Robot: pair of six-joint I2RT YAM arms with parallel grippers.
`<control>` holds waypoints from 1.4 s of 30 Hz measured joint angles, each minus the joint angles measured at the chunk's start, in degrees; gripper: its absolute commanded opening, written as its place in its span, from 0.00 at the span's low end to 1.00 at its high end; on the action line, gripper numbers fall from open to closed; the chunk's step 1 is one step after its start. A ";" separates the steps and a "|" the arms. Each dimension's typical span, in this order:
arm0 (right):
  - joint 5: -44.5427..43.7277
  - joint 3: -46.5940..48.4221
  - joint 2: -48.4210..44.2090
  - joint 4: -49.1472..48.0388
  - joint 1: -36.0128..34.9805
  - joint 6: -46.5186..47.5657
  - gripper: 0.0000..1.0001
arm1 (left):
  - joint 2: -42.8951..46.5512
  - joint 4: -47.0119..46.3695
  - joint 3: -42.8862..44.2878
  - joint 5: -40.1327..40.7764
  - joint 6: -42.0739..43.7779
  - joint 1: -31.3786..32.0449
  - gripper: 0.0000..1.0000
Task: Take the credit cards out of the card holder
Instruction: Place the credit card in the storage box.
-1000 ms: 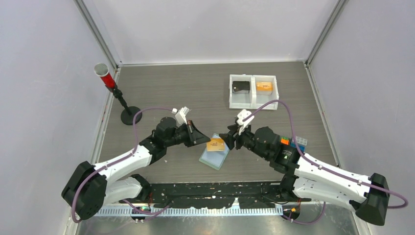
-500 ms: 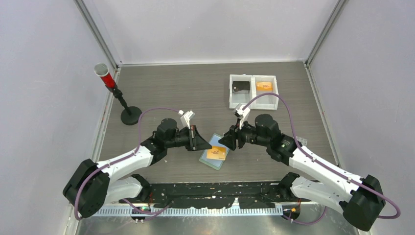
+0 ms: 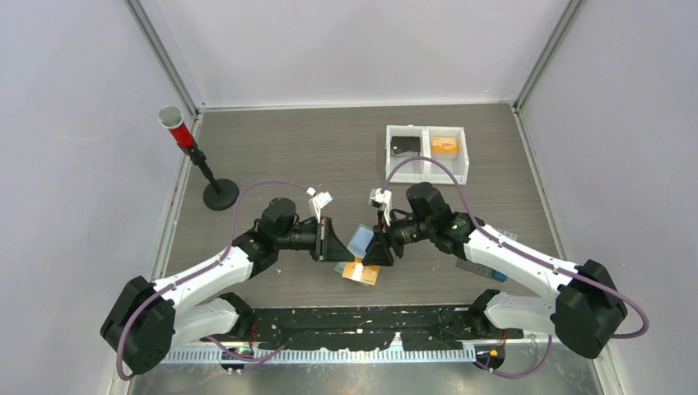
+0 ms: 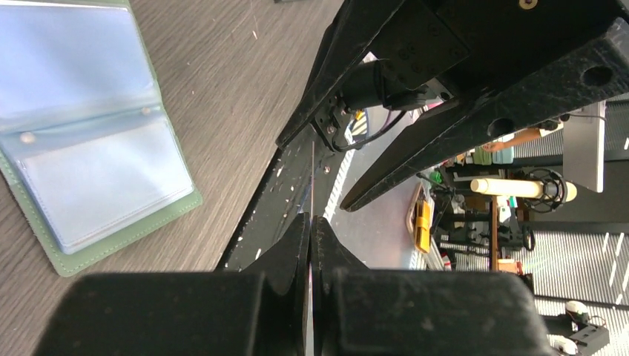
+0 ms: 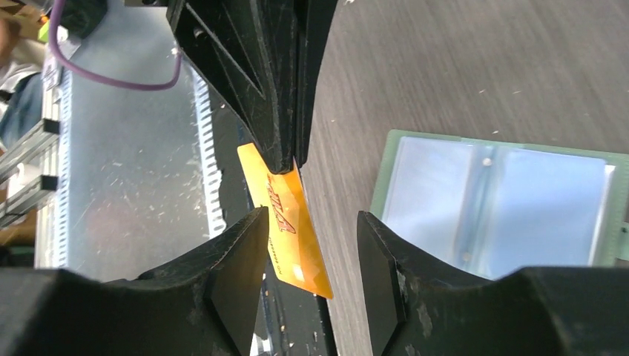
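Left arm (image 3: 206,276) and right arm (image 3: 527,267): white link shells, rounded black joint housings, large black shoulder housing (image 3: 136,325) at each base. One purple cable (image 3: 263,184) per arm, running in a loop. Small white camera mount (image 3: 319,198) at each wrist. Fingers (image 5: 234,285) matte black, wedge-shaped, lightly scuffed.

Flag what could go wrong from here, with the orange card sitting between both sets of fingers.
1. The left gripper pinches the orange card by one end only. It could pivot or slip out when the right gripper, open on either side of it, closes.
2. The right fingers sit very close to the left ones, so closing or any drift may knock them together and jar the card loose.
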State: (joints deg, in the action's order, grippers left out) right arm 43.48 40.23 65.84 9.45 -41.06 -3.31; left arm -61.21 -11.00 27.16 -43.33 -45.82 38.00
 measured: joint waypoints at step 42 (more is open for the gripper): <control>5.03 0.00 2.64 -5.33 -1.09 -11.93 0.05 | 3.32 22.84 12.96 6.01 11.91 -0.02 0.99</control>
State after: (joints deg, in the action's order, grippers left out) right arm 48.51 40.23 68.49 4.12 -42.15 -15.25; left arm -57.89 11.84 40.12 -37.32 -33.91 37.98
